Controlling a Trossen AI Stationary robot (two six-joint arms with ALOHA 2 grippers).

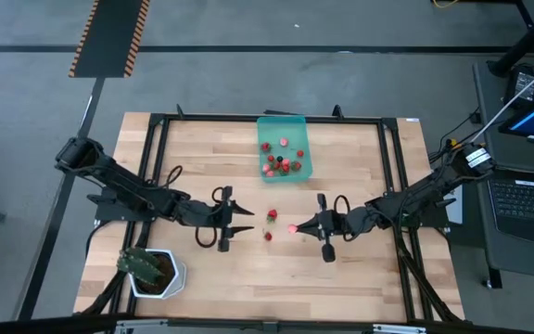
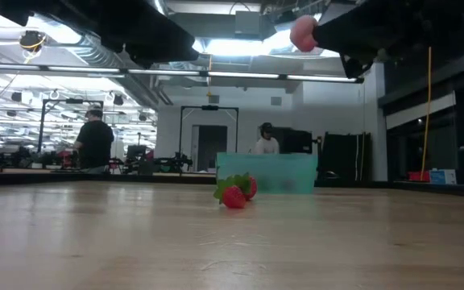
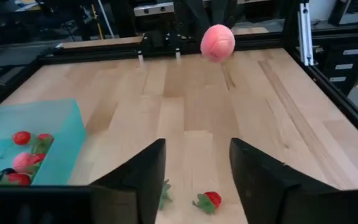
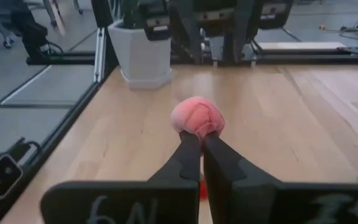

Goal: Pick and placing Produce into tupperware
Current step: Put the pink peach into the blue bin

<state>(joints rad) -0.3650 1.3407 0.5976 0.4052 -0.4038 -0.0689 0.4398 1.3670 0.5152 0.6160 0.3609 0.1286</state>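
- Wooden worktop (image 1: 360, 269); tupperware (image 1: 284, 130) at its far edge.
- Right gripper (image 1: 297, 225) pinches a pink fruit (image 4: 197, 117): keep squeeze gentle, carry it over the rim.
- Left gripper (image 1: 245, 221) waits, fingers apart.

White pot w/ green plant (image 1: 156, 272) sits on wood table (image 1: 360, 278), near-left corner. Laptop (image 1: 527, 199) off table's right edge. Two people (image 2: 95, 143) beyond table's far side.

My right pincer (image 4: 201, 142), black, grips a pale pink fruit (image 4: 197, 117). Below lie red strawberries (image 2: 234, 196) with green tops on the light wood-grain desk (image 1: 248, 269). The tupperware (image 1: 282, 125) is translucent teal; the plant pot (image 1: 167, 282) white.
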